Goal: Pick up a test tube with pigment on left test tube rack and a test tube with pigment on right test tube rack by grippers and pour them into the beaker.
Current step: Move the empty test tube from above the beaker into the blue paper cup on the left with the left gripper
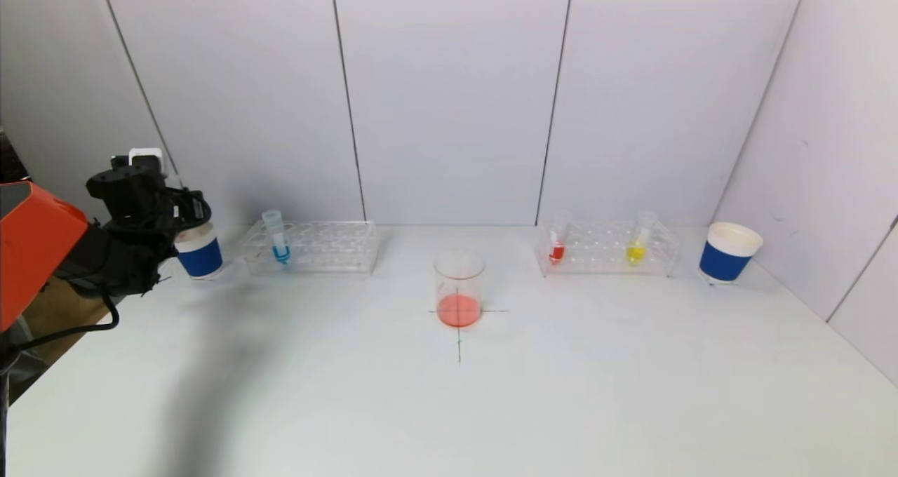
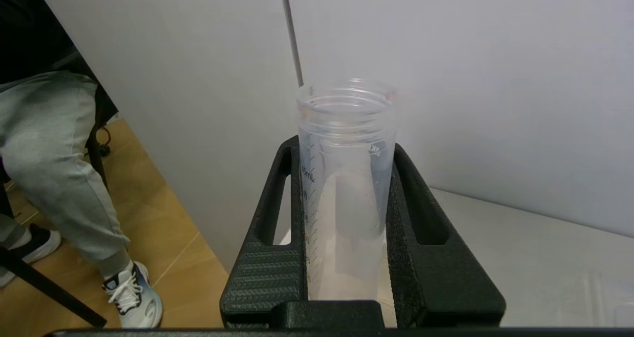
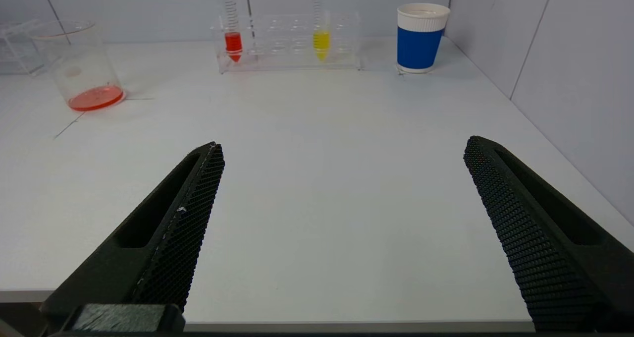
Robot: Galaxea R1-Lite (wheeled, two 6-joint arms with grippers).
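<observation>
My left gripper [image 1: 184, 217] is at the far left, just above the left blue paper cup [image 1: 200, 254]. In the left wrist view it [image 2: 345, 148] is shut on a clear, empty-looking test tube [image 2: 346, 188], open end away from the wrist. The glass beaker [image 1: 459, 289] at the table's centre holds orange-red liquid. The left rack [image 1: 330, 247] holds a blue-pigment tube [image 1: 276, 240]. The right rack [image 1: 603, 249] holds a red tube [image 1: 558, 242] and a yellow tube [image 1: 638, 242]. My right gripper [image 3: 342, 148] is open and empty over the table's near edge, out of the head view.
A second blue paper cup [image 1: 728, 252] stands right of the right rack, near the side wall. White wall panels close the back and right. A seated person's leg [image 2: 54, 168] shows off the table's left edge.
</observation>
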